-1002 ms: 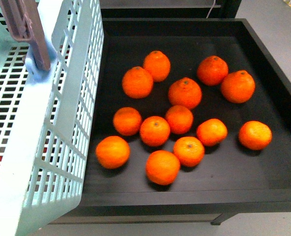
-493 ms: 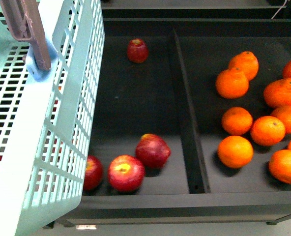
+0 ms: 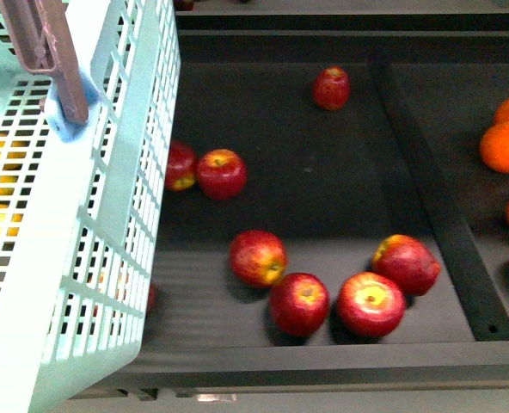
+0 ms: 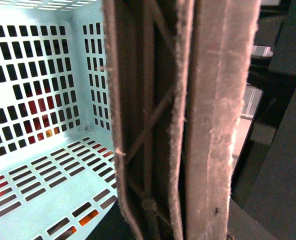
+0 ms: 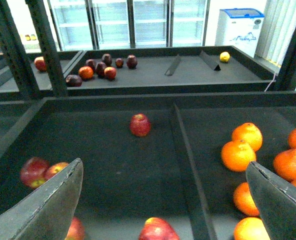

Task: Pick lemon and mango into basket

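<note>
Blue-green slotted plastic basket (image 3: 138, 189) at left, no fruit visible inside. Right gripper (image 5: 163, 167) wide open, empty; left gripper unseen. Small yellow oval lemon (image 5: 224, 56) on far shelf; mango unseen, both unpicked.

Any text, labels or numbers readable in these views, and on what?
None can be read.
Chest freezer, far back in the right wrist view: a blue mark on its front, too small and blurred to read.
Basket, its handle, black trays: no lettering shows.
</note>
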You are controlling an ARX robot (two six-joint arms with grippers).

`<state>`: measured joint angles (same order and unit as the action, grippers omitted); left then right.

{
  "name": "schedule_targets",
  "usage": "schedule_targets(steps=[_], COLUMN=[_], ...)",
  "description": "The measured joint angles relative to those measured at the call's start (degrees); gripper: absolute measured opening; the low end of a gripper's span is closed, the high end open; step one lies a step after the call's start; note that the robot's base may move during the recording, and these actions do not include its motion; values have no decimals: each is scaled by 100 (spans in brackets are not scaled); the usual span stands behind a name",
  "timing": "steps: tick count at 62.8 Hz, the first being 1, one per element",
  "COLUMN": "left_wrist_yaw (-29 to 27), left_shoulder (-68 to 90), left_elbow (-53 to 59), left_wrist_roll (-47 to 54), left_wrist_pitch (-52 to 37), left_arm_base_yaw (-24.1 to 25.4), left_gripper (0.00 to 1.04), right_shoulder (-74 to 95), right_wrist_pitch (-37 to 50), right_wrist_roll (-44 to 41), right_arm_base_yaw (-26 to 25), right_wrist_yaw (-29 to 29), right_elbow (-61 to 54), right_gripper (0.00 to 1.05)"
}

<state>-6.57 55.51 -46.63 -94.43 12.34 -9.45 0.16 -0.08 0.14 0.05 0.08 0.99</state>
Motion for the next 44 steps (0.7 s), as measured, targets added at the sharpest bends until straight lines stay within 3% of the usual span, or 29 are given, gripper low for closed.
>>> schedule_targets(steps=[44], left_wrist_yaw=[-11], left_shoulder=[-7], left_elbow=[-2], left_wrist_roll=[9], left_wrist_pitch=[0], left_arm_base_yaw=[2], left_gripper=[18], right_shoulder=[7], right_wrist_pitch=[0], right_wrist_roll=[0], right_arm_base_yaw=[0], right_wrist_yaw=[-7], right_elbow=[0], right_gripper=[96])
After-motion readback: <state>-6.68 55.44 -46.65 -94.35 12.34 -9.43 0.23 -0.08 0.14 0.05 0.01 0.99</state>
